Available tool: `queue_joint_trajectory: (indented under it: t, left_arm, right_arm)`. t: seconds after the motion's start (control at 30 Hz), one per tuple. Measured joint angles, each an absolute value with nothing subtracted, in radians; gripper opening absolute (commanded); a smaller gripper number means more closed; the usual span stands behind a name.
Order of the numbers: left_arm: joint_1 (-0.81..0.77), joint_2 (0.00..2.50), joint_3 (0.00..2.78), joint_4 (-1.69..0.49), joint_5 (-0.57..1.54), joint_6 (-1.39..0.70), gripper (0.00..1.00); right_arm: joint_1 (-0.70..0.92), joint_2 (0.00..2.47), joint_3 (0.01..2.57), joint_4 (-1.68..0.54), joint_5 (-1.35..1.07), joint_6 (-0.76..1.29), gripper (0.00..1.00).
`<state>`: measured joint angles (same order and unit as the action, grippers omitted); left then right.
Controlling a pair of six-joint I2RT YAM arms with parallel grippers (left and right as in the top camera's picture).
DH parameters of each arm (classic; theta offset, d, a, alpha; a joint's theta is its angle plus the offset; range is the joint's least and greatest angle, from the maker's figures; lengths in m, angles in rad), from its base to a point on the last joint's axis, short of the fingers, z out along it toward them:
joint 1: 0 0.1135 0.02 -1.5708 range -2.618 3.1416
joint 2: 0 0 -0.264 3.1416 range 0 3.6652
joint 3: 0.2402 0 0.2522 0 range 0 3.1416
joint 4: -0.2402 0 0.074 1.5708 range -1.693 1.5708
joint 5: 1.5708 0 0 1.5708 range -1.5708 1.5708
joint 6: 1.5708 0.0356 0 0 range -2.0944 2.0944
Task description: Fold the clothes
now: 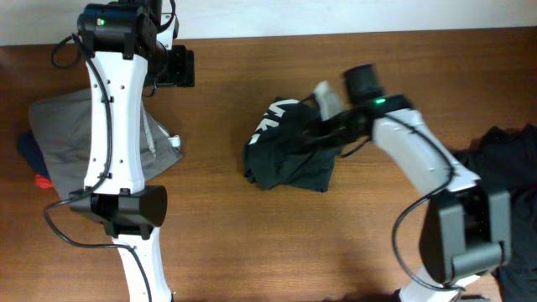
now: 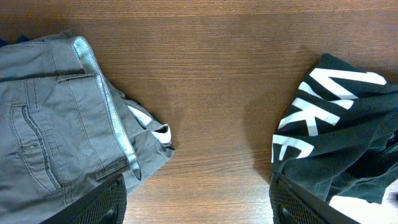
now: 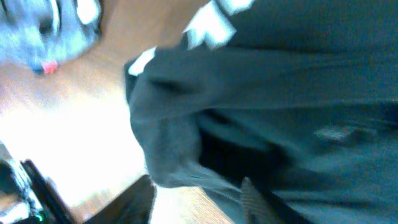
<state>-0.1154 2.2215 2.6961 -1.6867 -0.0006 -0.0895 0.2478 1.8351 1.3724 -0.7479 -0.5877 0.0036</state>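
One black T-shirt with white lettering (image 1: 281,159), one pair of grey trousers (image 1: 63,134), one dark heap of clothes (image 1: 512,147) (pieces uncountable), two robot arms: left arm (image 1: 113,126), right arm (image 1: 419,159).

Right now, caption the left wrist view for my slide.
On a wooden table, grey trousers lie at left and a crumpled black shirt with white letters at right, bare wood between them.

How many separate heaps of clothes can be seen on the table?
3: grey trousers at the left edge, a black lettered shirt in the middle, a dark heap at the right edge. More pieces may lie hidden underneath.
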Motion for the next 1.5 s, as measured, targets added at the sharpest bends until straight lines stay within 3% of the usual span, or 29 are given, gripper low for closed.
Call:
queue_joint_trajectory:
  t: [0.13, 0.23, 0.27, 0.33, 0.43, 0.83, 1.07, 1.17, 1.23, 1.5]
  left_arm:
    - [-0.115, 2.222, 2.696, -1.687, -0.001, -0.089, 0.73]
    - [-0.115, 2.222, 2.696, -1.687, -0.001, -0.089, 0.73]
    - [-0.115, 2.222, 2.696, -1.687, -0.001, -0.089, 0.73]
    - [-0.115, 2.222, 2.696, -1.687, -0.001, -0.089, 0.73]
    - [-0.115, 2.222, 2.696, -1.687, -0.001, -0.089, 0.73]
    - [-0.115, 2.222, 2.696, -1.687, 0.0, -0.089, 0.74]
    - [-0.115, 2.222, 2.696, -1.687, -0.001, -0.089, 0.74]
    - [-0.115, 2.222, 2.696, -1.687, -0.001, -0.089, 0.74]
    - [-0.115, 2.222, 2.696, -1.686, -0.001, -0.089, 0.74]
    - [-0.115, 2.222, 2.696, -1.686, -0.001, -0.086, 0.79]
  right_arm:
    - [0.341, 1.887, 1.372, -0.736, -0.521, -0.017, 0.62]
    - [0.352, 1.932, 1.372, -0.733, -0.485, -0.025, 0.59]
    - [0.351, 1.94, 1.372, -0.733, -0.472, -0.027, 0.42]
    - [0.349, 1.952, 1.372, -0.734, -0.443, -0.03, 0.18]
    - [0.347, 1.953, 1.372, -0.754, -0.419, -0.033, 0.04]
    - [0.348, 1.853, 1.372, -0.967, -0.385, -0.039, 0.04]
    - [0.348, 1.75, 1.374, -1.238, -0.274, -0.041, 0.05]
    - [0.348, 1.75, 1.368, -1.261, -0.239, -0.03, 0.09]
    - [0.348, 1.75, 1.361, -1.264, -0.22, -0.018, 0.24]
    - [0.342, 1.75, 1.349, -1.265, -0.093, 0.083, 0.29]
